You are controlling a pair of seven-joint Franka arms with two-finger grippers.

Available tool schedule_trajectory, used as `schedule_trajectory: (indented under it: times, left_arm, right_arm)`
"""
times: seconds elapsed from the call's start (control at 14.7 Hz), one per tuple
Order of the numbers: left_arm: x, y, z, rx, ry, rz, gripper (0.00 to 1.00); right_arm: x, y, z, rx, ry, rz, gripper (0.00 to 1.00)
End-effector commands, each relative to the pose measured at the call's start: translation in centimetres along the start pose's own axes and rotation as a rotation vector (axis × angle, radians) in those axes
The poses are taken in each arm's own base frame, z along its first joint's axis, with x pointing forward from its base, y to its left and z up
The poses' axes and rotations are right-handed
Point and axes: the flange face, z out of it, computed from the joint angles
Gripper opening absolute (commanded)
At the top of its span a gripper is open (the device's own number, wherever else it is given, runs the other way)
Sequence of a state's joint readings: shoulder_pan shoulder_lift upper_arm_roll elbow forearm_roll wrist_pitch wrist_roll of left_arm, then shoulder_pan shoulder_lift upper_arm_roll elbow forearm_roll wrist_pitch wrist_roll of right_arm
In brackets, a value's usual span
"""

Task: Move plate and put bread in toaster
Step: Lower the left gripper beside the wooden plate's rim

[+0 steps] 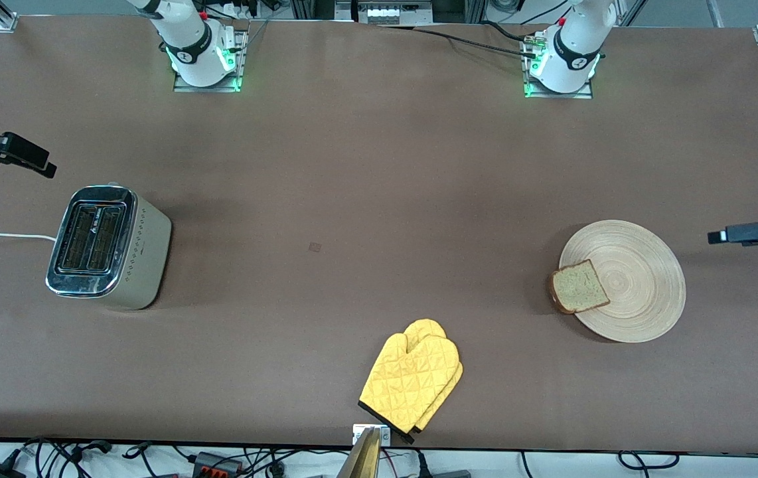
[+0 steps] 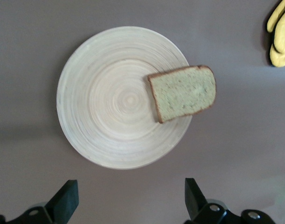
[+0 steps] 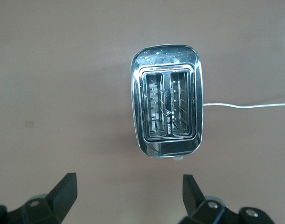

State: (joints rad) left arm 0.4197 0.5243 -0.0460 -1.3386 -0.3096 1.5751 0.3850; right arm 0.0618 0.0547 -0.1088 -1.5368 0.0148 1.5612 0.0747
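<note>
The pale wooden plate (image 1: 638,265) lies on the table toward the left arm's end. The brown bread slice (image 1: 579,287) rests on the plate's rim and overhangs it toward the right arm's end. In the left wrist view the plate (image 2: 109,102) and the bread (image 2: 183,92) show from above. My left gripper (image 2: 130,196) is open and empty, high over the table beside the plate; it also shows in the front view (image 1: 744,234). The toaster (image 1: 110,247) stands toward the right arm's end with both slots empty (image 3: 166,107). My right gripper (image 3: 128,191) is open and empty, over the table beside the toaster (image 1: 20,156).
A pair of yellow oven mitts (image 1: 412,375) lies near the table's edge nearest the front camera, midway along it, and shows in the left wrist view (image 2: 281,32). The toaster's white cord (image 1: 0,235) runs off the table's end.
</note>
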Motion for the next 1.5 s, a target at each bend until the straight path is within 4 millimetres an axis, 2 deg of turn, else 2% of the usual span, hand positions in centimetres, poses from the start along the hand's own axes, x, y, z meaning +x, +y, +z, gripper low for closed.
schedule_trajectory:
  times: [0.0,0.2,0.27,0.41,0.55,0.61,0.75,0.89,0.95,1.02,1.16,1.3,1.43]
  left_arm:
    - [0.8,-7.4,2.0,-0.159,0.098,0.051,1.00]
    - [-0.1,-15.1,6.8,-0.362,0.173,0.046,1.00]
    - [-0.4,-16.6,8.1,-0.405,0.200,0.072,1.00]
    - [-1.0,-19.3,10.8,-0.475,0.243,0.109,1.00]
    - [-1.2,-21.5,14.8,-0.553,0.282,0.139,1.00]
    - [-1.1,-22.1,16.7,-0.586,0.308,0.176,1.00]
    - [-0.9,-22.6,19.1,-0.638,0.341,0.179,0.99]
    - [-1.2,-23.3,21.9,-0.666,0.323,0.157,0.83]
    - [-1.2,-23.5,22.6,-0.672,0.316,0.153,0.68]
    - [-1.3,-23.5,22.7,-0.670,0.314,0.153,0.53]
    - [-1.3,-23.6,23.0,-0.675,0.313,0.151,0.41]
    - [-1.6,-23.7,22.9,-0.670,0.301,0.155,0.18]
    - [-1.6,-23.7,22.9,-0.670,0.308,0.178,0.13]
  right_arm:
    - [-0.5,-0.1,-0.6,0.011,0.002,-0.004,1.00]
    - [-0.5,-0.2,-0.6,0.011,0.000,-0.006,1.00]
    - [-0.5,-0.2,-0.6,0.011,0.002,-0.006,1.00]
    - [-0.5,-0.2,-0.6,0.011,0.002,-0.006,1.00]
    - [-0.5,-0.3,-0.5,0.011,-0.001,-0.007,1.00]
    - [-0.5,-0.3,-0.4,0.011,-0.003,-0.008,1.00]
    - [-0.5,-0.4,-0.4,0.011,-0.003,-0.009,1.00]
    - [-0.5,-0.4,-0.4,0.011,-0.003,-0.009,1.00]
    - [-0.5,-0.4,-0.5,0.011,0.000,-0.009,1.00]
    - [-0.5,-0.4,-0.4,0.011,-0.003,-0.009,1.00]
    - [-0.5,-0.4,-0.5,0.011,0.000,-0.009,1.00]
    - [-0.5,-0.4,-0.5,0.011,0.000,-0.007,1.00]
    - [-0.4,-0.4,-0.5,0.011,0.000,-0.007,1.00]
